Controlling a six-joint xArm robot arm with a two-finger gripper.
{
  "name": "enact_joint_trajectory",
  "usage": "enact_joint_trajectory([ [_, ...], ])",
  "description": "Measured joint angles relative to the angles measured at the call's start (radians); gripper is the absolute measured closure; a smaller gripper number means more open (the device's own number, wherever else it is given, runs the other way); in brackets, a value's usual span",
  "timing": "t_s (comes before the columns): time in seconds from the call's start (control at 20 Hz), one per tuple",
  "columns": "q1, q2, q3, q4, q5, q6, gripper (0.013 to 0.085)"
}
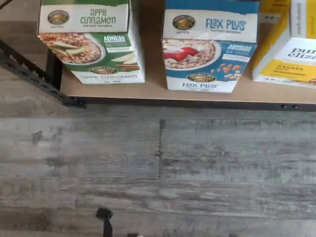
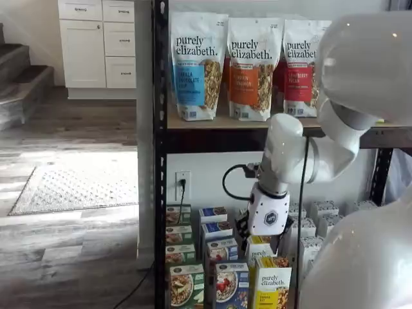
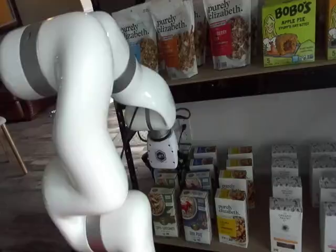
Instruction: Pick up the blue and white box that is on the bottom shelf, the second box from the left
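The arm (image 3: 89, 131) is glossy white, built of thick rounded segments, with grey bands ringing its joints. Just above the gripper, the white wrist housing (image 2: 269, 217) carries a small dark hexagonal emblem, seen in both shelf views. A black cable (image 2: 233, 179) loops out beside that housing, and a second thin dark cable (image 2: 301, 193) hangs down along the forearm.

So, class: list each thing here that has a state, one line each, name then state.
Blue box: upright on the bottom shelf, front row, untouched.
Green box: upright beside it, apart.
Yellow box: upright on the other side.
End effector: in front of the shelf, holding nothing; fingers hidden.
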Motion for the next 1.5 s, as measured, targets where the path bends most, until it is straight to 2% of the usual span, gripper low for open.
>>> enact_joint_trajectory([
  [0.15,0.026,0.094,-0.032,-0.003,-0.049,0.025,0.0130],
  [0.3,0.041,0.168,-0.062,0.021,-0.085,0.018,0.0130],
  [0.45,0.044,0.222,-0.087,0.022,-0.103,0.018,0.0130],
  [0.5,0.043,0.239,-0.096,0.013,-0.106,0.025,0.0130],
  [0.75,0.034,0.342,-0.150,-0.106,-0.130,0.122,0.0130],
  [0.9,0.028,0.408,-0.173,-0.079,-0.181,0.091,0.0130],
  [1.0,0.023,0.442,-0.186,-0.078,-0.207,0.084,0.0130],
  [1.25,0.006,0.519,-0.221,-0.095,-0.263,0.082,0.0130],
  [1.5,-0.009,0.598,-0.272,-0.131,-0.296,0.102,0.0130],
])
